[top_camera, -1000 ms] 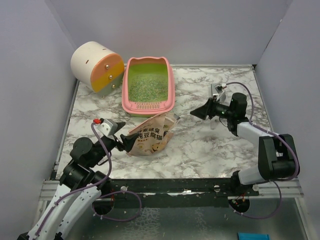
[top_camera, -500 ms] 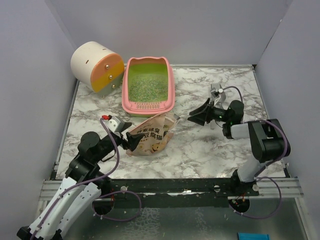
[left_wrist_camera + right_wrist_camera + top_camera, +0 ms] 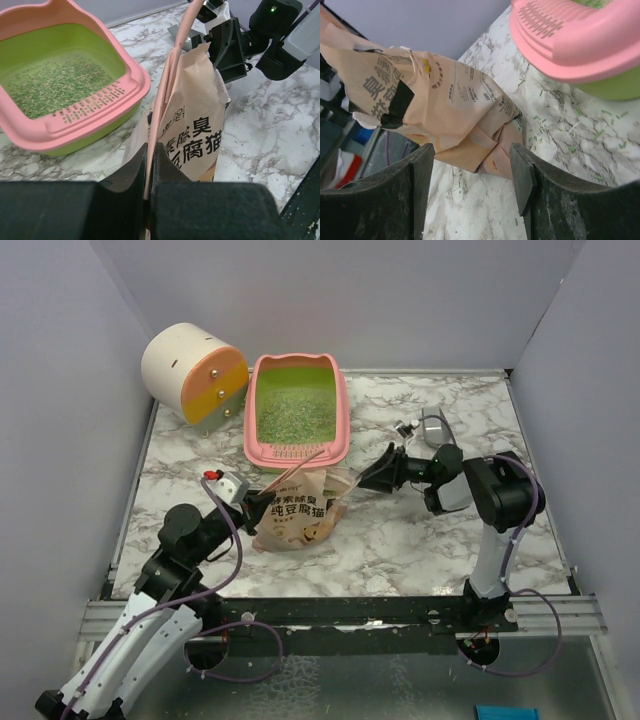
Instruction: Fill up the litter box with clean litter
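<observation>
The pink litter box (image 3: 296,453) stands at the back of the marble table, its lime-green inside holding a layer of clean litter (image 3: 294,412). The left wrist view shows the box's slotted ledge (image 3: 92,102) and the litter (image 3: 52,85). A tan printed pouch (image 3: 296,512) stands just in front of the box. My left gripper (image 3: 257,508) is shut on the pouch's pink edge (image 3: 165,100), pinched between the jaws. My right gripper (image 3: 364,480) is open just right of the pouch. Its fingers (image 3: 422,175) flank the right edge of the pouch (image 3: 470,120) without touching it.
A cream-and-orange cylinder (image 3: 194,373) lies at the back left beside the box. A grey metal scoop (image 3: 434,427) rests on the table behind the right arm. Stray granules (image 3: 600,132) are scattered on the marble near the box (image 3: 570,50). Grey walls enclose three sides.
My left gripper moved in and shut on the pouch's edge. The right arm swung left from beside the scoop to the pouch's right end, still open.
</observation>
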